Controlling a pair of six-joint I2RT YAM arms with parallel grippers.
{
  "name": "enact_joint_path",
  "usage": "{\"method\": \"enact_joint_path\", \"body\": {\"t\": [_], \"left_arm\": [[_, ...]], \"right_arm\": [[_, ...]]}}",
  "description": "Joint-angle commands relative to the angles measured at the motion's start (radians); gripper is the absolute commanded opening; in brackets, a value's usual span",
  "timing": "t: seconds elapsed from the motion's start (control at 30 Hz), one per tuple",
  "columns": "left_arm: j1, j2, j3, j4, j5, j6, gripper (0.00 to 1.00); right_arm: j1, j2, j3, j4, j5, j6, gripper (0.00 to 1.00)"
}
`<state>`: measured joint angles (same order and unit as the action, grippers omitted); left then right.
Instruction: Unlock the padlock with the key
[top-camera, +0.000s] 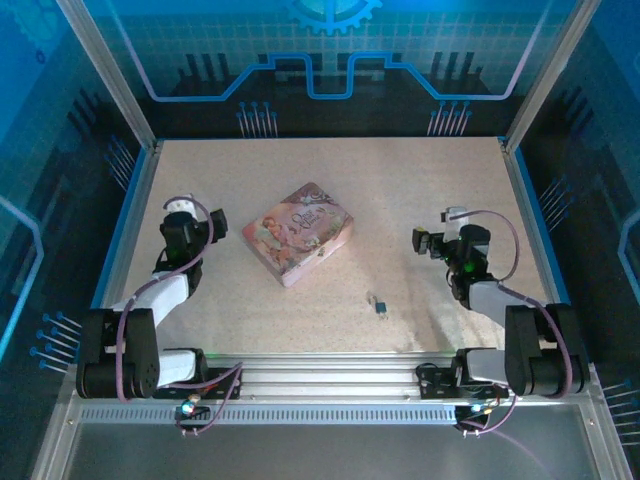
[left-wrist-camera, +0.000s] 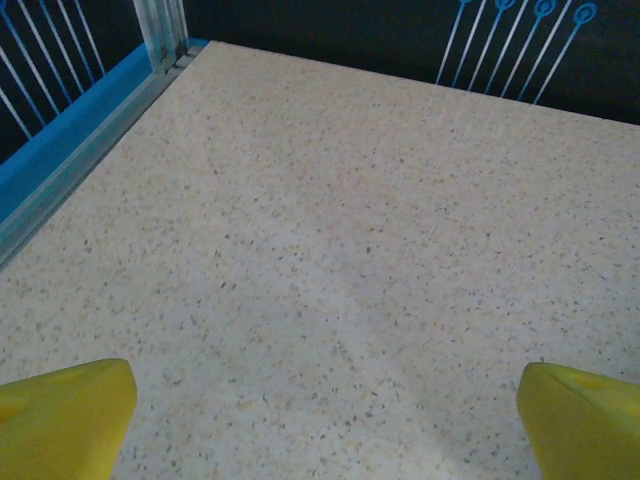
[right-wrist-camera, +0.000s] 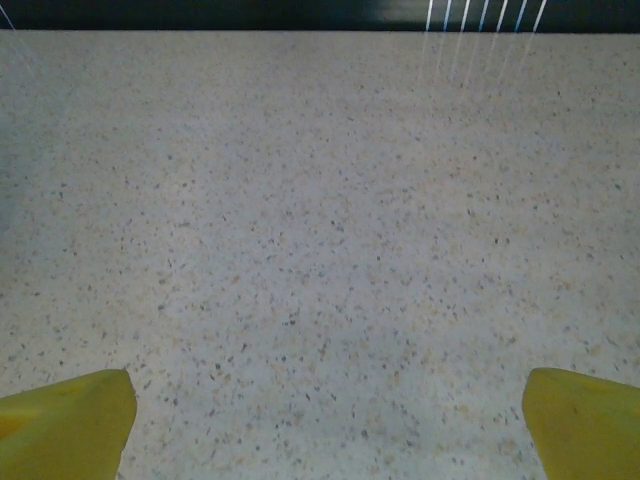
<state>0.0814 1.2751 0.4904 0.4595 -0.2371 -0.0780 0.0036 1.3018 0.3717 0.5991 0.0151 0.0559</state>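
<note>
Left gripper and right gripper are hovering empty, jaws wide apart; the pick-up is likely pending. The padlock is lying left of the right gripper, toward its base, needing a reach there.

My left arm, black joints with white links and a looped purple cable, rises from its base at the near edge and reaches forward, so the left gripper points away from me. On its wrist camera the left gripper is spread wide, with its yellow fingertips down in the frame's lower corners. My right arm, built the same, bends inward, and the right gripper aims away from me. Its wrist camera shows the right gripper parted just as wide.
</note>
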Motion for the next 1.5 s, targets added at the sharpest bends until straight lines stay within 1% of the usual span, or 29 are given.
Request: {"method": "enact_joint_path", "body": {"t": [0.0, 0.13, 0.2, 0.27, 0.3, 0.4, 0.53, 0.6, 0.67, 0.7, 0.77, 0.9, 0.93, 1.03, 1.07, 1.13, 1.47], "left_arm": [[0.009, -0.011, -0.019, 0.059, 0.043, 0.040, 0.99], [0.010, -0.011, -0.021, 0.059, 0.059, 0.044, 0.99], [0.009, -0.010, -0.018, 0.056, 0.075, 0.050, 0.99], [0.009, -0.010, -0.019, 0.056, 0.096, 0.059, 0.99], [0.008, -0.014, -0.024, 0.059, 0.106, 0.060, 0.99], [0.008, -0.022, -0.045, 0.069, 0.134, 0.030, 0.99], [0.008, 0.040, -0.119, 0.239, 0.177, -0.014, 0.99], [0.007, 0.084, -0.146, 0.339, 0.208, -0.016, 0.99], [0.004, 0.119, -0.164, 0.430, 0.262, -0.003, 0.99], [0.003, 0.131, -0.162, 0.432, 0.278, 0.004, 0.99], [0.001, 0.178, -0.173, 0.494, 0.304, 0.013, 0.99], [0.003, 0.301, -0.214, 0.707, 0.318, 0.014, 0.99], [0.003, 0.275, -0.212, 0.648, 0.304, 0.012, 0.99], [0.002, 0.283, -0.180, 0.599, 0.277, 0.004, 0.99], [-0.006, 0.272, -0.162, 0.547, 0.265, 0.011, 0.99], [-0.033, 0.272, -0.133, 0.500, 0.226, 0.031, 0.99], [-0.035, 0.273, -0.133, 0.503, 0.224, 0.034, 0.99]], "right_arm": [[0.001, 0.044, -0.026, 0.171, -0.021, -0.033, 1.00], [0.006, 0.131, -0.036, 0.268, -0.033, -0.036, 1.00], [0.012, 0.162, -0.025, 0.271, -0.035, -0.040, 1.00], [0.015, 0.195, 0.001, 0.263, -0.032, -0.046, 1.00], [0.016, 0.192, 0.032, 0.194, -0.026, -0.047, 1.00], [0.046, 0.202, 0.059, 0.158, 0.025, -0.060, 1.00], [0.048, 0.202, 0.060, 0.156, 0.029, -0.061, 1.00], [0.048, 0.202, 0.059, 0.156, 0.029, -0.062, 1.00], [0.048, 0.202, 0.059, 0.156, 0.029, -0.062, 1.00], [0.049, 0.202, 0.059, 0.156, 0.029, -0.061, 1.00], [0.049, 0.202, 0.059, 0.156, 0.030, -0.062, 1.00], [0.050, 0.203, 0.059, 0.156, 0.031, -0.065, 1.00], [0.051, 0.203, 0.059, 0.156, 0.031, -0.065, 1.00], [0.050, 0.203, 0.059, 0.156, 0.032, -0.065, 1.00], [0.050, 0.203, 0.059, 0.156, 0.032, -0.065, 1.00], [0.050, 0.203, 0.059, 0.156, 0.032, -0.065, 1.00], [0.055, 0.203, 0.060, 0.153, 0.036, -0.065, 1.00]]}}
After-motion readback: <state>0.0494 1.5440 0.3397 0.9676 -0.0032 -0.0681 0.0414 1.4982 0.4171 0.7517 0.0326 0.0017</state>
